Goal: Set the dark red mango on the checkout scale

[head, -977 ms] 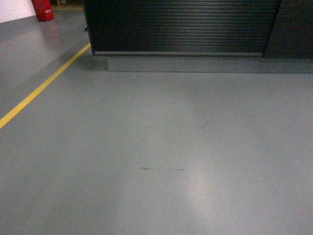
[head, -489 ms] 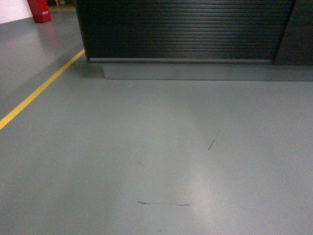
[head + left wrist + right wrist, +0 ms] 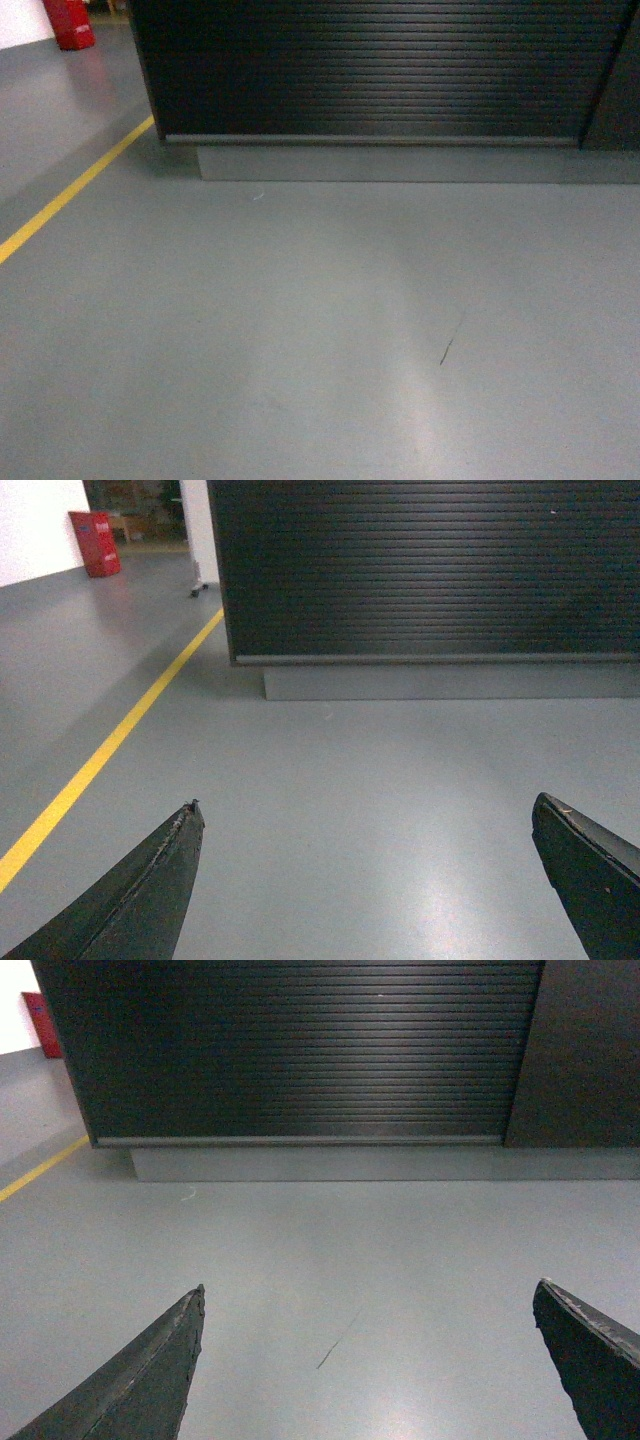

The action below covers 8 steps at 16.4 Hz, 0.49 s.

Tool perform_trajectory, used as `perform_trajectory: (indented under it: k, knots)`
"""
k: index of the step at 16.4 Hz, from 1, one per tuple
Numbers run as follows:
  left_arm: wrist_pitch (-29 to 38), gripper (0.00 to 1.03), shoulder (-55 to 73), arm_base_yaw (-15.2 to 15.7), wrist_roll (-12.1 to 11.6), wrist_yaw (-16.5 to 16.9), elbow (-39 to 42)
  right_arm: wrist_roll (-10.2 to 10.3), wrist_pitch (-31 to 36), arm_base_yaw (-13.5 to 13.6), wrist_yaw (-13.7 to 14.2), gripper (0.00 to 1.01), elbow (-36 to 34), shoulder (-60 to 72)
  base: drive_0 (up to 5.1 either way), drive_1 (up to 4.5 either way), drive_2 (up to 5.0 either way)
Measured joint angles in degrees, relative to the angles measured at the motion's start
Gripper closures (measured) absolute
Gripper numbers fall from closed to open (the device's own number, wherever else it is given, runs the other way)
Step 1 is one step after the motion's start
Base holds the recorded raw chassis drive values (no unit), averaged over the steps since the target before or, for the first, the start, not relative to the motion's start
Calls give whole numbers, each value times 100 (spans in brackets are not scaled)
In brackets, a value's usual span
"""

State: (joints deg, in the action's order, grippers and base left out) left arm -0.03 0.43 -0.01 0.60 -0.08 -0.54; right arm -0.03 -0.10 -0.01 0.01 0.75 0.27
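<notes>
The checkout (image 3: 370, 80) fills the top of the head view: a black, horizontally ribbed front on a grey base. It also faces both wrist cameras, as the same checkout (image 3: 420, 570) and checkout (image 3: 290, 1050). Its top is out of view, so the scale and the dark red mango are out of view. My left gripper (image 3: 365, 810) is open over bare grey floor, nothing between its fingers. My right gripper (image 3: 368, 1290) is open the same way. Neither gripper shows in the head view.
A yellow floor line (image 3: 70, 195) runs diagonally on the left, also the yellow line (image 3: 110, 745). A red box (image 3: 68, 22) stands at the far left back. A dark panel (image 3: 580, 1050) adjoins the counter on the right. Grey floor (image 3: 320, 330) lies between me and the counter.
The counter front has grown larger and lower in the head view, and the floor scratches have slid down and out: the base has rolled closer to the checkout.
</notes>
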Motion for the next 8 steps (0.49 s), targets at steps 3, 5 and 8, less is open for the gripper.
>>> perform_trajectory:
  k: [3,5,8]
  knots:
    - [-15,5,0,0,-2,7,0,-2,-28,0,2,3,0,0,0,428,-429]
    - [-11,5,0,0,-2,4,0,0,4,0,0,3,0,0,6,435,-423]
    - [-13,5,0,0,-2,4,0,0,-26,0,0,3,0,0,6,435,-423]
